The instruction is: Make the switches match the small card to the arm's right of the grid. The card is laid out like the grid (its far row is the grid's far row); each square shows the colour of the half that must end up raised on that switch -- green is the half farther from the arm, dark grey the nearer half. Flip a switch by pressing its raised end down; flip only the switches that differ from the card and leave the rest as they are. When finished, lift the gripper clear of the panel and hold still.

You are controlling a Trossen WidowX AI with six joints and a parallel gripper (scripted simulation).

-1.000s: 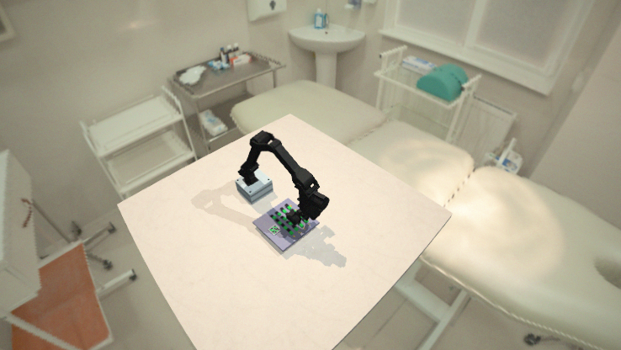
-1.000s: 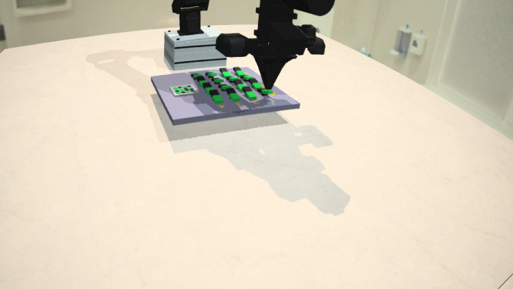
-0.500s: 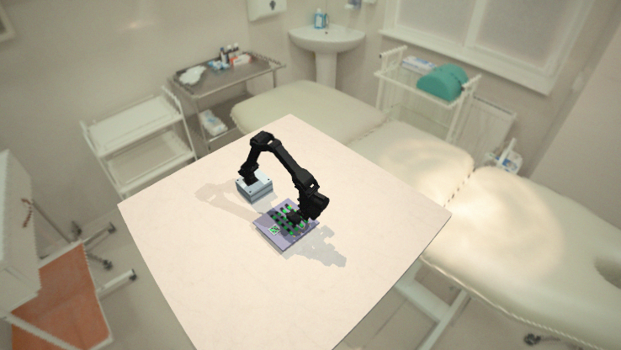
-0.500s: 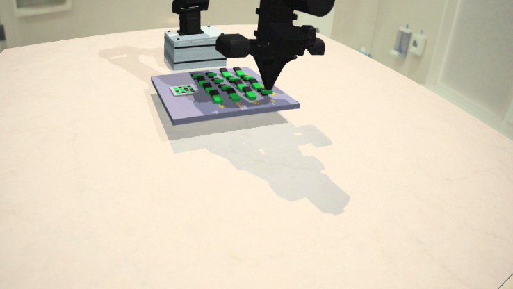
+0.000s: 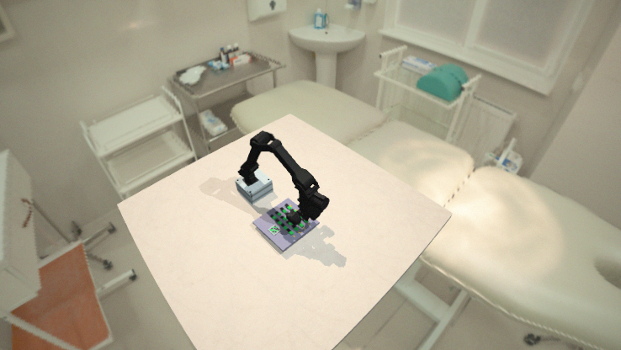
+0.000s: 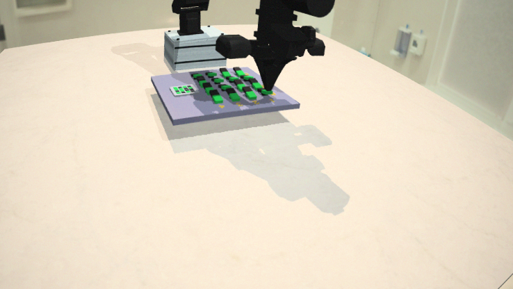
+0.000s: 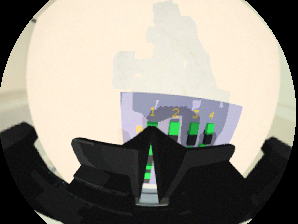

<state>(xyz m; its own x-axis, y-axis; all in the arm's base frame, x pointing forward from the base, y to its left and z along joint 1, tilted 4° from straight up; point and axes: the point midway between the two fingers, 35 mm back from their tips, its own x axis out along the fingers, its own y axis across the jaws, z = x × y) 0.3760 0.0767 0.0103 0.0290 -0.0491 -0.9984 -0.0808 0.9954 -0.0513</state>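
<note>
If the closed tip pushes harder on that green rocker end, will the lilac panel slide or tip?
Probably neither: the flat lilac panel lies low and broad on the table. The shut black gripper presses nearly straight down. The green rocker end should pivot instead.

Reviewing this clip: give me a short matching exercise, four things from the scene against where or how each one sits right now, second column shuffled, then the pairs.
Things
1. gripper
2. small card
3. arm's base block
4. purple panel

Places or states
A. lies flat on the table, carrying the switch grid
B. stands on the table behind the panel, away from the exterior camera
C. fingers shut, empty, tip down on a green switch half at the grid's corner
D. lies on the panel beside the grid, showing green and dark squares

Pairs: 1-C, 2-D, 3-B, 4-A
</note>
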